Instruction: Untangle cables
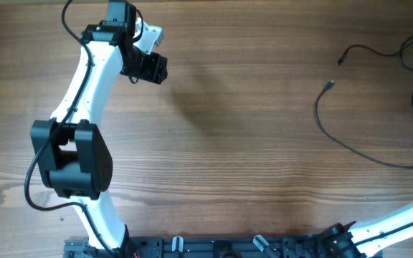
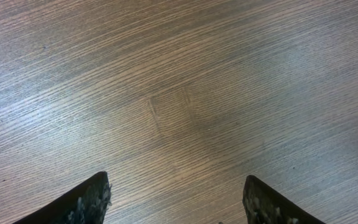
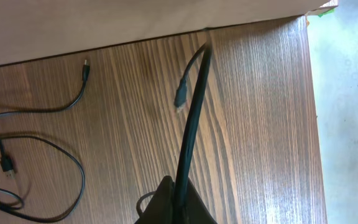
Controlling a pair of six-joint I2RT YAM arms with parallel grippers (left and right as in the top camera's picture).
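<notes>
Overhead, I am seeing the cables (image 1: 317,113) lying near the table's (image 1: 249,179) right edge, well apart from the left gripper (image 1: 151,68). On the left wrist view, its fingers (image 2: 86,202) are standing released over bare wood. On the right wrist view, the right gripper (image 3: 174,193) is clenching one black cable (image 3: 193,124).

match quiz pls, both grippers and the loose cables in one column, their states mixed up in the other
1. left gripper
2. right gripper
3. loose cables

a. lying slack on the table
b. shut on a black cable
c. open above a bare patch

Pairs: 1-c, 2-b, 3-a
</notes>
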